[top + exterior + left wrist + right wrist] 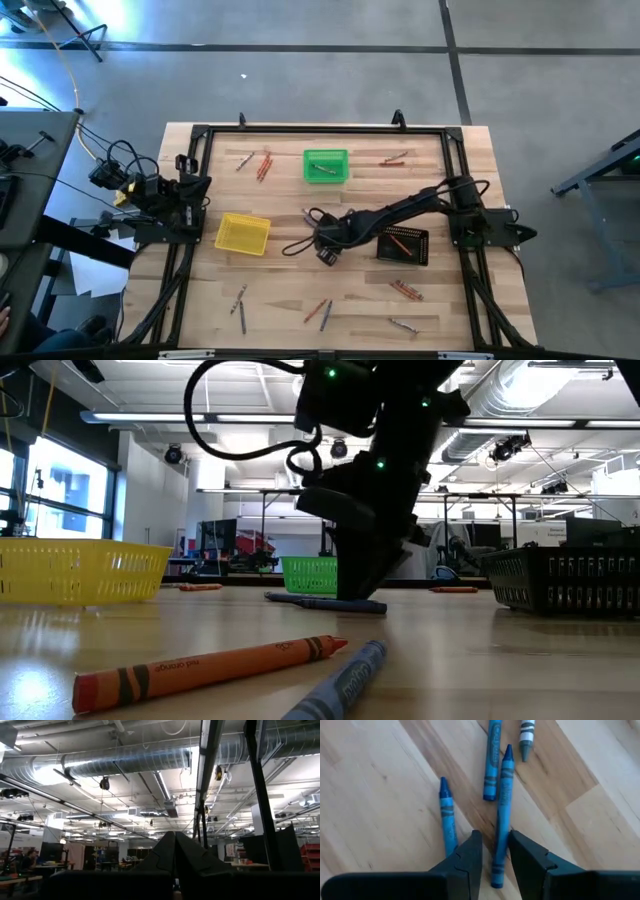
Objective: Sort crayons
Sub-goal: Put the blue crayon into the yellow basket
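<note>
Crayons lay all over the worktop (pixel 290 290), most unsorted. Nearest the front edge sat an orange crayon (pixel 205 668) beside a blue one (pixel 340 685), with more loose pairs and singles (pixel 240 305) along that edge. Further in, the right hand (pixel 494 851) was down at mid-worktop, its fingers (pixel 470 851) set narrowly apart on either side of a blue crayon (pixel 502 810). They had not yet closed onto it; it lay flat on the wood. Two other blue crayons (pixel 446 812) lay just beside it and a grey one (pixel 525 737) near.

The black basket (pixel 402 244) held one orange stick and the green basket (pixel 326 165) at least one dark stick; the yellow basket (pixel 243 233) looked empty from above. More crayons (pixel 262 164) waited at the far edge.

The left hand (pixel 175 857) was parked off the left side, fingers pressed together, holding nothing.

By my reading, sorting had barely begun: very few placed, most remaining.
</note>
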{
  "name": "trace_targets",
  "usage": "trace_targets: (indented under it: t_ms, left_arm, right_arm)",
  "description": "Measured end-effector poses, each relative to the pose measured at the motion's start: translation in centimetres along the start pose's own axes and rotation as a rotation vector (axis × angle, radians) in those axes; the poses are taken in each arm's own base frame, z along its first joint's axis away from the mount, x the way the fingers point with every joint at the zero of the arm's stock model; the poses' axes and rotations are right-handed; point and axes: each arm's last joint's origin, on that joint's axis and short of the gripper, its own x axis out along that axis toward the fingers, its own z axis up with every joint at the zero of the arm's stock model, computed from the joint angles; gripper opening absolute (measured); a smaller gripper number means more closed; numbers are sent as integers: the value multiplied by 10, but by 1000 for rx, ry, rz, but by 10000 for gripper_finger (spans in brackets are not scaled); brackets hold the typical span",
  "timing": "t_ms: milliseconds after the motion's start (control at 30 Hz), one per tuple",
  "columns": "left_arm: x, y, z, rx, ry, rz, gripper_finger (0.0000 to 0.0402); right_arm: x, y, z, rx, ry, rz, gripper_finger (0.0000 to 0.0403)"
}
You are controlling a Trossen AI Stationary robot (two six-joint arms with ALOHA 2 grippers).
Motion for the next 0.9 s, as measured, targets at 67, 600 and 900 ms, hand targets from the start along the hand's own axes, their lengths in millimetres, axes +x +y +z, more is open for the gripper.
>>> trace_targets:
  t_ms: [67,600,900]
  left_arm:
    - [0,0,0,1,0,0,3]
    - [0,0,0,0,0,0,3]
    - [0,0,0,-1,-2,1,3]
  right_arm:
    - [5,-1,-1,-2,15,-7,94]
    - [9,-13,10,-24,95,38,15]
    - [-12,-13,28,-124,179,8,3]
